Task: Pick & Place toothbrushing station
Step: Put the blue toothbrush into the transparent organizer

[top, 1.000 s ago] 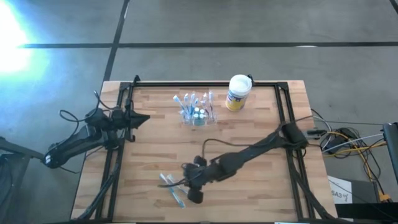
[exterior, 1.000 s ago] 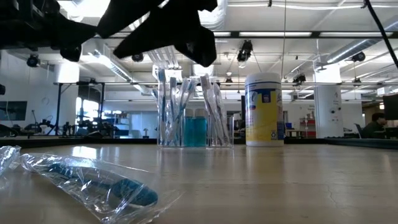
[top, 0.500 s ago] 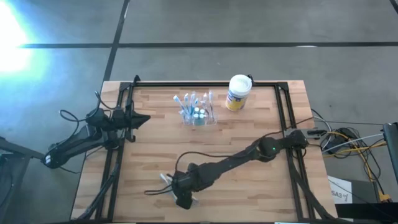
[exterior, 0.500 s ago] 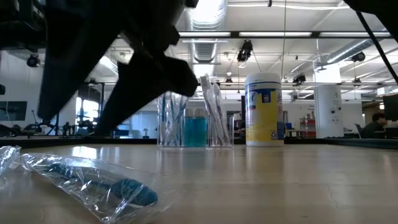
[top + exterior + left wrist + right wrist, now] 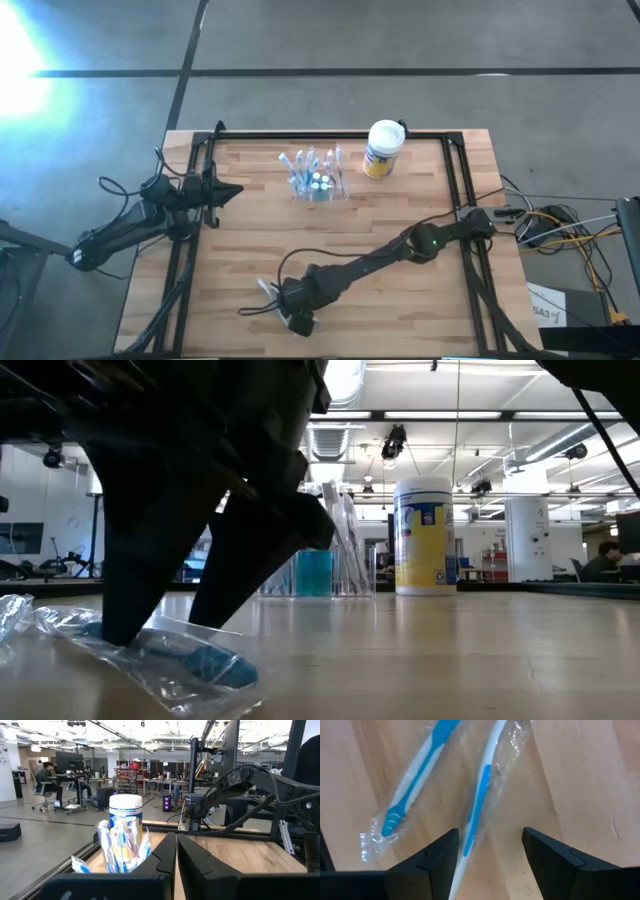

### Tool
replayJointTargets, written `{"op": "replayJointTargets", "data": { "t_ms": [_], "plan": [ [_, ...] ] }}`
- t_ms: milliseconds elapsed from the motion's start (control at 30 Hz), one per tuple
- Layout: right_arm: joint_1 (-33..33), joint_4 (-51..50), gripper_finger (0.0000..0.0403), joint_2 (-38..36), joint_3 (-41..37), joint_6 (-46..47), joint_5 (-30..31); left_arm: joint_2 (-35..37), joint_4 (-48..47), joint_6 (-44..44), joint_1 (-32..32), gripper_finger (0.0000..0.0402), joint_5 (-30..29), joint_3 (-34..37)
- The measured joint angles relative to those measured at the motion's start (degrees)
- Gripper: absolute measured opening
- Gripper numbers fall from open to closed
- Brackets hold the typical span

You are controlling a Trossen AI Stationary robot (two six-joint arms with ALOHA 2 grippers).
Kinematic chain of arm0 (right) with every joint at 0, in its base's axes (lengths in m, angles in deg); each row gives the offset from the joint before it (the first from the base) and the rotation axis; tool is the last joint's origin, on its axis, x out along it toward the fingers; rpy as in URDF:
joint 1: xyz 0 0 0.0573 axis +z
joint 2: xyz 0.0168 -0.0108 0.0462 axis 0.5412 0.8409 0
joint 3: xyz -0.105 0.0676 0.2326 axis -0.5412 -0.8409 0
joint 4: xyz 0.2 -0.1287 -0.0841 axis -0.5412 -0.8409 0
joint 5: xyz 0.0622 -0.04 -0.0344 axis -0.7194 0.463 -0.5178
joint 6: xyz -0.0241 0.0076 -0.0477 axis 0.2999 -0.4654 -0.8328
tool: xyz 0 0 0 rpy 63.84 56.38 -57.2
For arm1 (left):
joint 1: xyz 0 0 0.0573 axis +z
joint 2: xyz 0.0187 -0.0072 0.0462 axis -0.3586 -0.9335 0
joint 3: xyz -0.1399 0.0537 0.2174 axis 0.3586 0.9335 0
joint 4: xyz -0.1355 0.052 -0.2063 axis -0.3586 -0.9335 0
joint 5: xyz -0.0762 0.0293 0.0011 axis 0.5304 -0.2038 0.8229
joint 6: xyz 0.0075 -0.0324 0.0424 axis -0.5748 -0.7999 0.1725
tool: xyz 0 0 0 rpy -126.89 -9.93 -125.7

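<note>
The toothbrushing station [image 5: 318, 180], a clear holder with several toothbrushes upright in it, stands on the table toward the far edge, also in the low view [image 5: 325, 560]. Two toothbrushes in clear wrap [image 5: 268, 292] lie flat and crossed near the table's near edge. My right gripper [image 5: 490, 837] is open right over them, pointing down. Its fingers stand on either side of one wrapped toothbrush [image 5: 479, 795], and the other [image 5: 415, 770] lies beside it. My left gripper [image 5: 176, 855] waits shut at the table's left side [image 5: 225, 190]. My right gripper comes from above with its fingers across the wrapped toothbrush, which lies flat on the table. In the low view one fingertip [image 5: 120, 635] reaches down to the clear wrap [image 5: 205, 665]. Whether it touches the wrap, I cannot tell.
A white canister with a yellow-blue label [image 5: 383, 148] stands just right of the station near the far edge. A black frame [image 5: 455, 180] runs along the table's sides. Bare wood lies between the station and the wrapped toothbrushes.
My right gripper has moved a little toward the table's left and near edges. It has come down from well above the table until its fingers reach the wrapped toothbrushes. The toothbrushes and the station have stayed in place.
</note>
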Motion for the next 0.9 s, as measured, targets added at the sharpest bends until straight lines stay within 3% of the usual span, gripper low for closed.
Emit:
{"op": "replayJointTargets", "data": {
  "t_ms": [400,533,767,900],
  "plan": [
    [-1.08,-11.45,0.0177,-0.15,-0.76,-3.04,3.55,0.0,-0.02,0.0,0.0,0.0014,0.19,0.0],
    [-1.35,-11.85,0.0135,-0.17,-0.84,-5.82,3.83,0.0,0.49,0.02,0.01,0.001,0.19,0.0],
    [-2.05,-12.18,0.0025,-1.17,-0.98,-12.07,5.44,0.0,0.59,0.03,0.0,0.0014,0.19,0.0],
    [-2.05,-12.44,0.0023,-2.82,-1.22,-14.81,7.08,0.0,0.56,0.35,0.0,0.0019,0.19,0.0]
  ]
}}
